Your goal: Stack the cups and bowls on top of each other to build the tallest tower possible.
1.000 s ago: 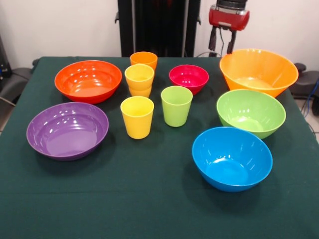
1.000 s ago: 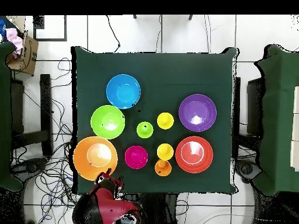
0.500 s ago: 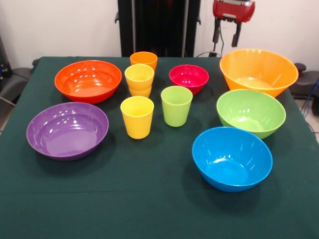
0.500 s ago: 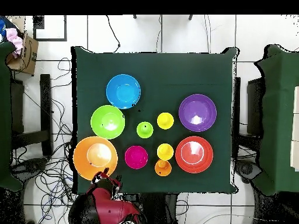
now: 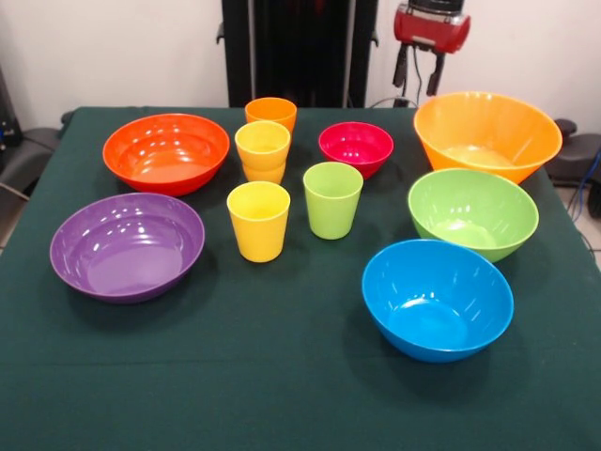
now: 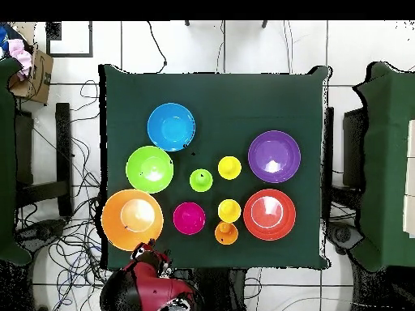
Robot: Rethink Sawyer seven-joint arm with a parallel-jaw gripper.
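A: Front view. Gripper [image 5: 420, 75] hanging just inside the table's far edge, above and behind the large orange bowl [image 5: 487, 133]; two dark fingers [image 5: 436, 80] apart, nothing between them.

B: Bowls on the green table [image 5: 282, 376]?

A: Down the right side: large orange bowl, lime green bowl [image 5: 472, 212], blue bowl [image 5: 438, 298]. At left: red-orange bowl [image 5: 166, 152], purple bowl [image 5: 127, 245] nearer the camera. Small magenta bowl [image 5: 356, 147] toward the far middle.

B: Cups?

A: Orange cup [image 5: 270, 112] farthest back; just in front, a yellow cup [image 5: 263, 150] nested in another yellow one. Nearer, single yellow cup [image 5: 258, 220] beside lime green cup [image 5: 332, 199], apart. No tower beyond that nested pair.

B: Overhead view?

A: Gripper [image 6: 147, 246] at the table's bottom edge, just below the large orange bowl [image 6: 131, 219]. Finger spacing not readable here. Lime green bowl [image 6: 149, 168] and blue bowl [image 6: 171, 126] above it at left. Purple bowl [image 6: 274, 156] and red-orange bowl [image 6: 269, 215] at right. Magenta bowl [image 6: 189, 218] low in the middle, orange cup [image 6: 226, 233] beside it. Yellow cups [image 6: 229, 168] [image 6: 229, 210] and lime green cup [image 6: 201, 180] clustered at centre.
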